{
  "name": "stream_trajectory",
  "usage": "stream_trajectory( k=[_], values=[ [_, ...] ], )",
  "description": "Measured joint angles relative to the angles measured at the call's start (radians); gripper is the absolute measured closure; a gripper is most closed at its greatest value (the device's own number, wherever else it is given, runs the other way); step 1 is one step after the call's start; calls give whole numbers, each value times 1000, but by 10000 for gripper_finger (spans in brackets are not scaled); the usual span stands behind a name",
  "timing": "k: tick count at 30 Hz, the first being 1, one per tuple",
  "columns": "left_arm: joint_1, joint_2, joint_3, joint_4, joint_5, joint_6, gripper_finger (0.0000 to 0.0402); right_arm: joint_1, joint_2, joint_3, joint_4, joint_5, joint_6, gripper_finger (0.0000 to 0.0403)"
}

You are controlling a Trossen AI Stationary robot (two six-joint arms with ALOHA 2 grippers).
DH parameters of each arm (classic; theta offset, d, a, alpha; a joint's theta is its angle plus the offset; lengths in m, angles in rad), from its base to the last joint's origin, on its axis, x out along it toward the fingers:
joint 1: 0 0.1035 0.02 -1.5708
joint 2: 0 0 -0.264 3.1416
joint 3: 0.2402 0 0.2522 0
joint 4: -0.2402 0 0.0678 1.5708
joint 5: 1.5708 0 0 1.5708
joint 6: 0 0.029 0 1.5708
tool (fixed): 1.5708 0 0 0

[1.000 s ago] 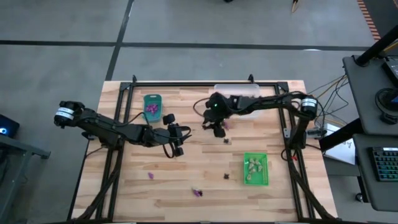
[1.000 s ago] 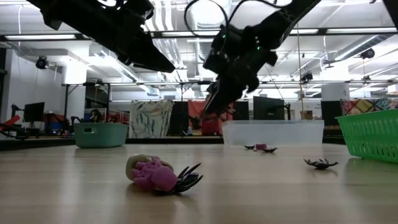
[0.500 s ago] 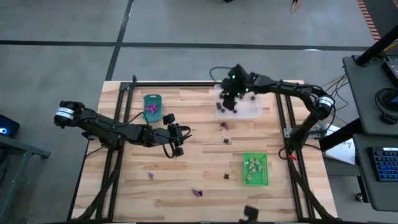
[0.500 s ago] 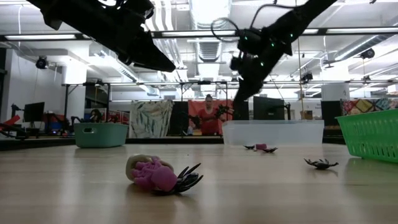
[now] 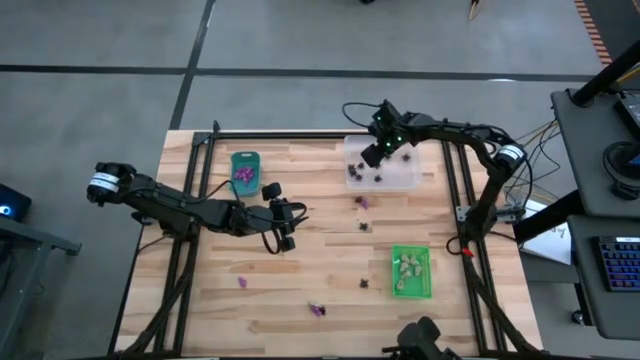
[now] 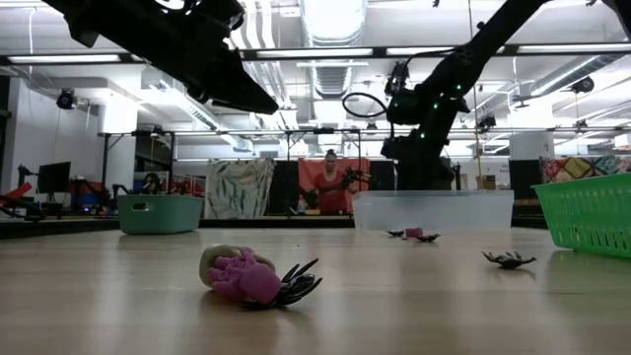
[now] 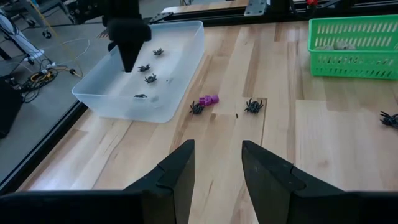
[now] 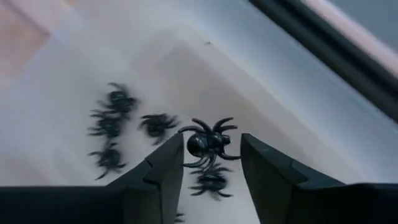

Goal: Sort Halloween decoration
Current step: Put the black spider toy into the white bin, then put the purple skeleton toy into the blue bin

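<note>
The right hand point(image 5: 381, 152) is held above the clear rectangular plastic tray point(image 5: 408, 180) at the far side of the wooden desk point(image 5: 330, 260). In the right wrist view a small black plastic spider point(image 8: 208, 144) is seen between the spread fingers point(image 8: 166, 163), apparently free of both pads (whether it is in the air or already lying in the tray cannot be told). Five more black spiders are counted on the tray floor in that view, point(image 8: 107, 155) and point(image 8: 210, 182) part of a sixth.

The left hand point(image 5: 281, 228) is parked over the middle of the desk, its fingers point(image 7: 180, 168) apart and nothing held.

On the open desk, a purple trinket point(image 7: 208, 99) lies touching a black spider point(image 7: 197, 108), with a second black spider point(image 7: 253, 106) near. Three more trinkets are seen nearer the front edge: one purple point(image 5: 241, 282), one black point(image 5: 364, 283) and one purple-and-black cluster point(image 5: 316, 310).

Purple pieces point(image 5: 243, 176) are held in the small teal tray point(image 5: 244, 159), and pale cream-green pieces point(image 5: 410, 267) in the bright green mesh tray point(image 5: 411, 287); neither lot can be counted.
</note>
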Motion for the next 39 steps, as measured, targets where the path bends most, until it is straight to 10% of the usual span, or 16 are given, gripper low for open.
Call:
stream_trajectory(
  k=[20, 39],
  values=[
    [0, 0, 2, -30, 110, -148, 286, 63, -172, 0, -100, 26, 28, 207],
    [-131, 0, 345, -1022, 351, -1143, 286, 351, -415, 0, -97, 37, 35, 207]
  ],
)
